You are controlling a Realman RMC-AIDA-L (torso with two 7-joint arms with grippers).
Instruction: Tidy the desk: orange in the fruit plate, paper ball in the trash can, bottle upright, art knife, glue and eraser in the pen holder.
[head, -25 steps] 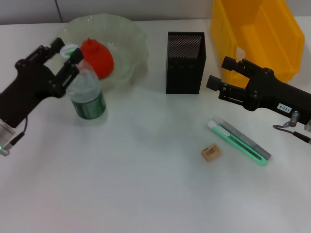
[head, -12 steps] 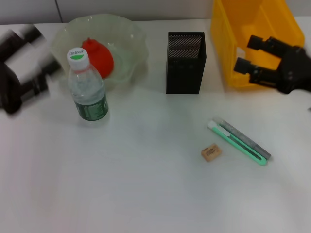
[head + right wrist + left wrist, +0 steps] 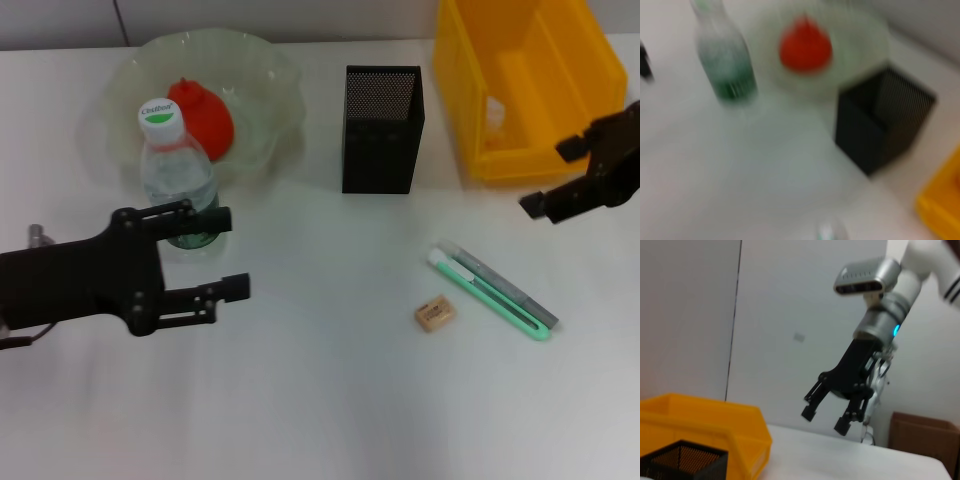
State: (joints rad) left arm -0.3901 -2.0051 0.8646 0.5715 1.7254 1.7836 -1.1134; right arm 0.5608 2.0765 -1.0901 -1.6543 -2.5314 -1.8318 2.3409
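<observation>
From the head view, a white tabletop carries the upright bottle beside the fruit plate, which holds the orange. The pen holder stands left of the trash can; the eraser and art knife lie in front. The left tool hovers before the bottle, spread and empty; the right tool (also empty) hangs parted by the bin.

The left wrist view shows pale walls and the right tool parted above the tabletop.

The right wrist view is blurred.
</observation>
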